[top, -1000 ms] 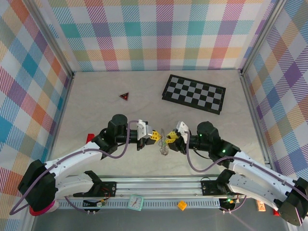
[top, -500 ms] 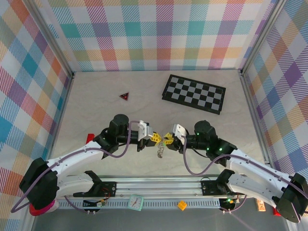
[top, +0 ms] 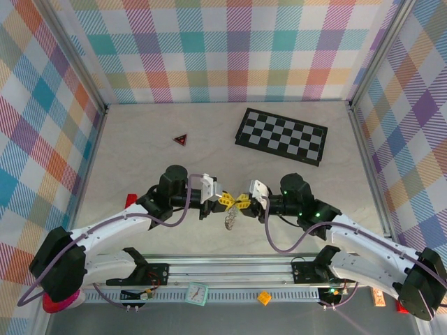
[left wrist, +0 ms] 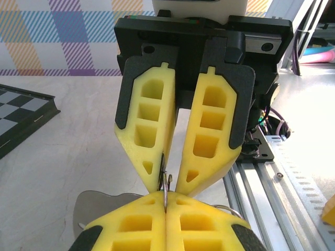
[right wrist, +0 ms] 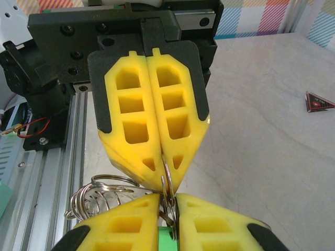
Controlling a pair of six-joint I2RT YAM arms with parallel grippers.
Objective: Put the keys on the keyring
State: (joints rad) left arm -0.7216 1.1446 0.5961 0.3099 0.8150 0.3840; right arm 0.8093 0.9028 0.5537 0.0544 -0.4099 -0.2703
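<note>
Since a second ago the right gripper [top: 242, 202] has come leftwards to meet the left gripper [top: 227, 200] tip to tip, just short of the aluminium rail [top: 230, 269] at the near edge. The left claw's yellow honeycombed fingers [right wrist: 152, 120] are pressed flat together on a thin wire of the keyring [top: 230, 220]. Its silvery coils dangle just below the two tips, over the pale, stone-patterned table [top: 140, 139]. The right claw is nearly together, its tips seemingly pinching the same wire, though the wrist views are too close to be sure. A sliver of green plastic between its fingers may be the green key [right wrist: 167, 236]. Behind them the table lies open up to the glossy chequered board [top: 281, 136] and the small red triangle [top: 181, 139].
</note>
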